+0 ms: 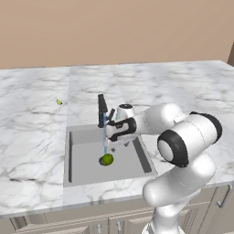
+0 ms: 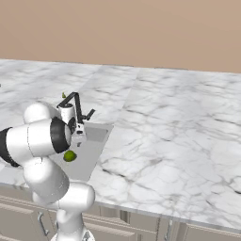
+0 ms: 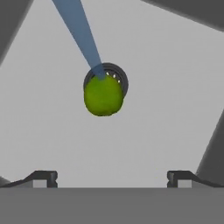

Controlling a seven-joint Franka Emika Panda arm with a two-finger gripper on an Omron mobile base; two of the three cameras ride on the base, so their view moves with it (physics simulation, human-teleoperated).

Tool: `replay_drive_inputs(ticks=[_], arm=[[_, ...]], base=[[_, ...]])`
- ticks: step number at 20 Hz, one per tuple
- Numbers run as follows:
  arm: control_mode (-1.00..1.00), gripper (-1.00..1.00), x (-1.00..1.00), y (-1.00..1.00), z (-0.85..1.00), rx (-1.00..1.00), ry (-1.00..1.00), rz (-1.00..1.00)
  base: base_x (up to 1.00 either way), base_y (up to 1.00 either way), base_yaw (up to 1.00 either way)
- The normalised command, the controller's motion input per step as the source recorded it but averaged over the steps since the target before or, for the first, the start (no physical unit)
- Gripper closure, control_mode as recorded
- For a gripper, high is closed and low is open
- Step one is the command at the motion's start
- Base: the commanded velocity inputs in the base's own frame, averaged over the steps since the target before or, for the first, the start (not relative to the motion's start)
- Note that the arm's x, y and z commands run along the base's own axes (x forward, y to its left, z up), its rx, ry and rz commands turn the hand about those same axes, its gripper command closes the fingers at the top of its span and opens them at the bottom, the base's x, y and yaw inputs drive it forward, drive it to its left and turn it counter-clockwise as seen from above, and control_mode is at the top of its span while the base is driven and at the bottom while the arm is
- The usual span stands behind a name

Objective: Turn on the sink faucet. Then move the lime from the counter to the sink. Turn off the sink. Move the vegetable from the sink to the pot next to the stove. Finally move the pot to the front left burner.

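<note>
The sink (image 1: 75, 176) lies below the jaws, water from the sink faucet (image 1: 102, 111) running into it. The lime (image 3: 103, 97) sits on the basin floor ahead of the gripper (image 3: 112, 178), partly over the drain (image 3: 118, 78). The jaws stand spread wide, grasping nothing; the faucet, I judge, wants shutting off next.

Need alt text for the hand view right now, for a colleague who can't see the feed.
A glossy green lime lies on the grey floor of the sink, partly covering the round dark drain, with a blue stream of water falling onto it. The open gripper looks down at it, its fingertips wide apart and holding nothing.
</note>
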Motion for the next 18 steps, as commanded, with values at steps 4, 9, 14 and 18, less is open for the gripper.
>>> replay_drive_inputs(ticks=[4,9,14,18], arm=[[-1.0,-1.0,-0.02,-0.23,0.63,0.05,-0.06,0.0],[-1.0,-1.0,0.0,-0.19,0.63,0.05,-0.09,0.0],[-1.0,-1.0,0.0,-0.27,0.51,0.08,-0.07,0.01],[-1.0,-1.0,0.0,-0.3,0.05,0.15,0.01,0.0]], base=[[0.0,0.0,0.0],[0.0,0.0,0.0],[0.0,0.0,0.0],[0.0,0.0,0.0]])
